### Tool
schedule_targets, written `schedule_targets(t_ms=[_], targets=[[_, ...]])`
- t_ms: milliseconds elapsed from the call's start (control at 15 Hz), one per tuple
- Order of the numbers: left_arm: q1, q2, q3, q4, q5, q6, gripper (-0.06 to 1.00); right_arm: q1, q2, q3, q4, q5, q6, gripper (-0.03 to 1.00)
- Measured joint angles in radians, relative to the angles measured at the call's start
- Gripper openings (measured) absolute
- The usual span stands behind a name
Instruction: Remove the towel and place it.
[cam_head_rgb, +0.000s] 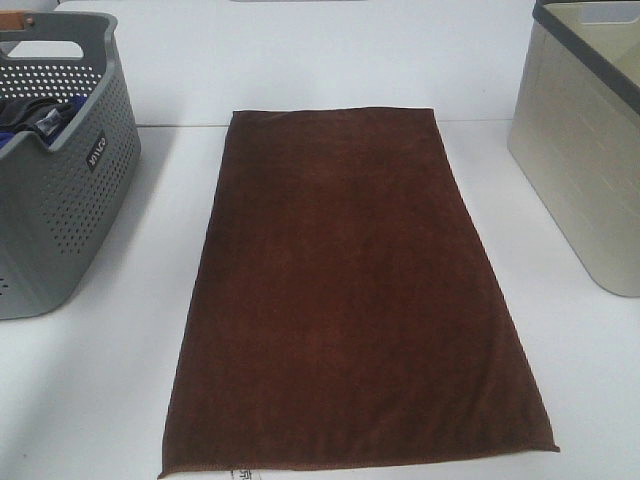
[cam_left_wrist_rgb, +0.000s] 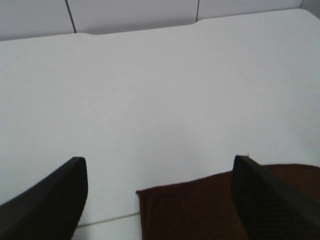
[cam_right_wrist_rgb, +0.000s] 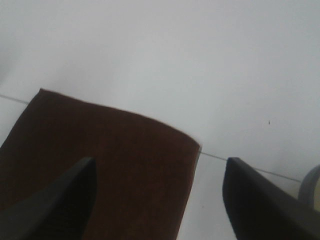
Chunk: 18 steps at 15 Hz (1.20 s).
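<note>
The dark-brown towel lies spread flat on the white table, long side running from near to far, with a small white tag at its near edge. Neither gripper shows in the exterior high view. In the left wrist view my left gripper is open and empty, and a corner of the towel lies below, between the fingers. In the right wrist view my right gripper is open and empty above another corner of the towel.
A grey perforated basket holding dark and blue items stands at the left. A beige bin with a dark rim stands at the right. The white table shows on both sides of the towel.
</note>
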Motion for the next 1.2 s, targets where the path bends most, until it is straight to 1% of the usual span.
schedule_targets(t_ms=[67,133,267,400,467,533,733,867,1000,1200], targets=[[0.0,-0.038,0.0,0.0,0.07,0.0,0.75,0.0,-0.024,0.0,-0.001,0.065,0.0,0.68],[0.0,-0.056,0.0,0.0,0.107,0.0,0.75,0.0,-0.03,0.0,-0.001,0.087,0.0,0.68],[0.0,-0.118,0.0,-0.001,0.246,0.0,0.75,0.0,-0.056,0.0,-0.001,0.193,0.009,0.68],[0.0,-0.161,-0.001,-0.001,0.377,0.023,0.75,0.0,-0.073,0.0,-0.002,0.304,0.025,0.68],[0.0,-0.2,-0.001,-0.001,0.519,0.063,0.75,0.0,-0.083,0.0,-0.002,0.334,0.054,0.68],[0.0,-0.211,-0.001,0.001,0.558,0.079,0.75,0.0,-0.088,0.0,-0.002,0.339,0.078,0.68],[0.0,-0.264,0.035,0.007,0.571,0.101,0.75,0.0,-0.146,0.0,0.014,0.342,0.087,0.68],[0.0,-0.356,0.117,0.007,0.571,0.108,0.75,0.0,-0.231,0.052,0.011,0.341,0.076,0.68],[0.0,-0.487,0.245,0.007,0.571,0.116,0.75,0.0,-0.333,0.157,0.01,0.341,0.068,0.68],[0.0,-0.704,0.546,0.007,0.571,0.118,0.75,0.0,-0.522,0.411,0.01,0.341,0.064,0.68]])
